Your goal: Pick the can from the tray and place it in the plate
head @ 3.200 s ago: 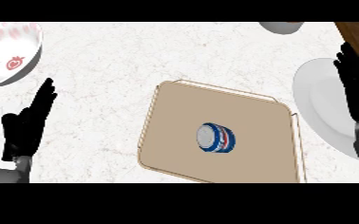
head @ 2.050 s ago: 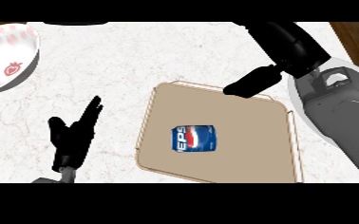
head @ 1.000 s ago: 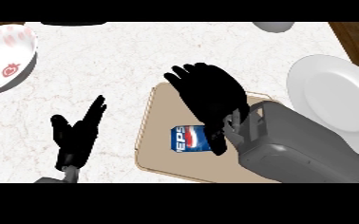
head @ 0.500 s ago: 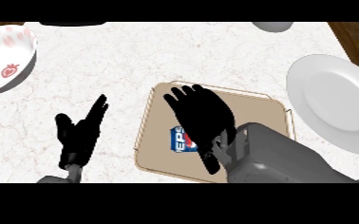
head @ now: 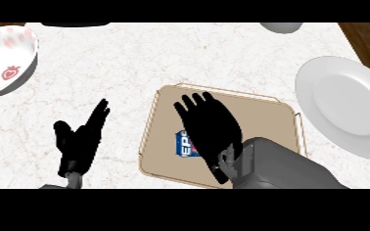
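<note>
The right hand (head: 208, 127), fingers spread, hung right over the can (head: 183, 144) near the tray's (head: 166, 108) left edge, much nearer than the left hand (head: 78, 139).

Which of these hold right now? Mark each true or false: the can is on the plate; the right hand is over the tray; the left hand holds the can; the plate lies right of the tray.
1. The can is on the plate: false, it lies on the tray.
2. The right hand is over the tray: true.
3. The left hand holds the can: false, it is open over the counter.
4. The plate lies right of the tray: true.
</note>
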`<action>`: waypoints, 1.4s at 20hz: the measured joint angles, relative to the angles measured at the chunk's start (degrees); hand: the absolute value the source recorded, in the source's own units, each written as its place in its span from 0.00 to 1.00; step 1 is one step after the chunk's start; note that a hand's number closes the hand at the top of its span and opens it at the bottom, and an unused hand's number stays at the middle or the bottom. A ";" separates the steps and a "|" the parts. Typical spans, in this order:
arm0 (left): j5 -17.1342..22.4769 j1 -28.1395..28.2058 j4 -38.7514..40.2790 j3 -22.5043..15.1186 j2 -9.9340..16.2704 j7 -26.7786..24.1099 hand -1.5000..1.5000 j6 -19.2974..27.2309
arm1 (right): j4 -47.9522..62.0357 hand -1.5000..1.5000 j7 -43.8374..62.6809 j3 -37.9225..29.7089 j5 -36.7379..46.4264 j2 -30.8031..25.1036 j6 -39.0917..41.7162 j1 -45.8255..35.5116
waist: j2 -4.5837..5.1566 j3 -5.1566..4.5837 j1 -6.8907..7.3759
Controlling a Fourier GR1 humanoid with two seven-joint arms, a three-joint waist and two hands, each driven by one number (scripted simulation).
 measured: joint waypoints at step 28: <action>-2.68 0.91 -0.63 3.11 -2.65 1.12 0.50 -2.89 | 3.93 1.00 -14.44 1.88 20.75 -0.61 0.07 11.91 | -0.17 0.05 -0.90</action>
